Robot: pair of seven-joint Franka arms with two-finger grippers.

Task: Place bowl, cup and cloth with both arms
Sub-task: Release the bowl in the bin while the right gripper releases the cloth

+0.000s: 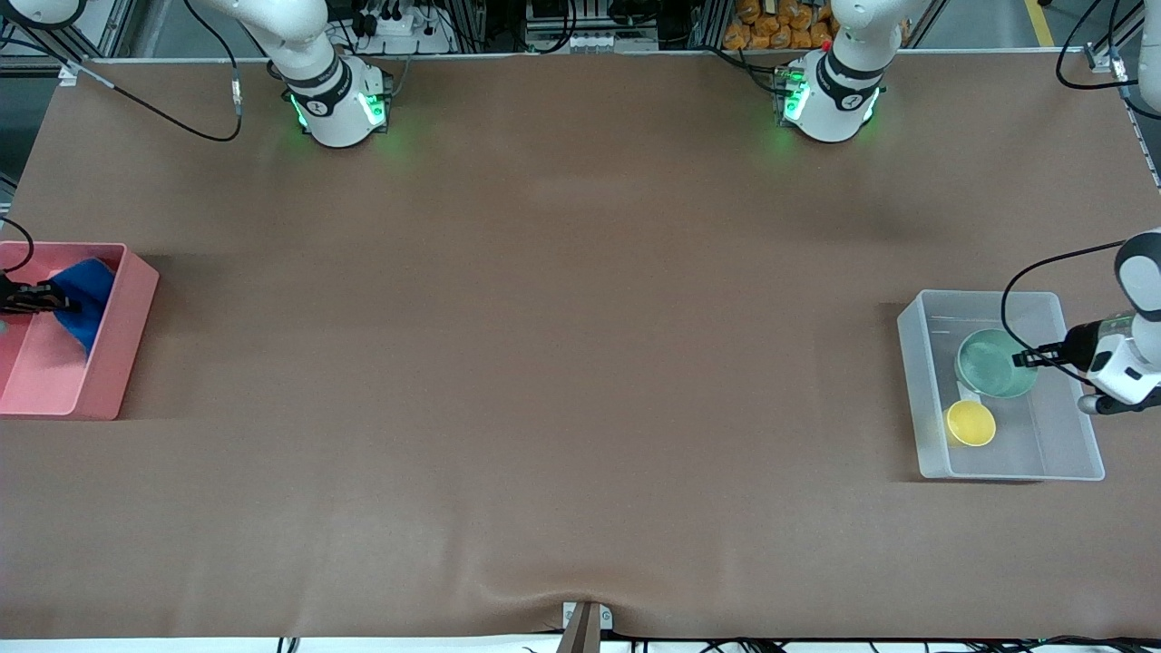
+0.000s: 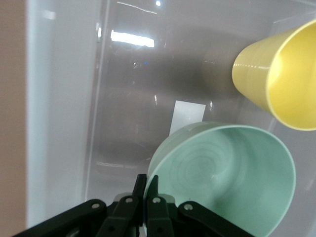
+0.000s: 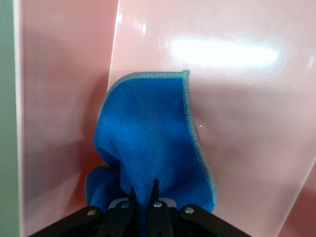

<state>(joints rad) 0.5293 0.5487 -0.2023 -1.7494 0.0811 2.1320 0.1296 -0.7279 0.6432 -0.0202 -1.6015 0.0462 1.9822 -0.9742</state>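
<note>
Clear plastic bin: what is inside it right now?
The clear bin holds the yellow cup and the mint-green bowl, whose rim the left hand pinches. The bin floor under the bowl is hidden.
</note>
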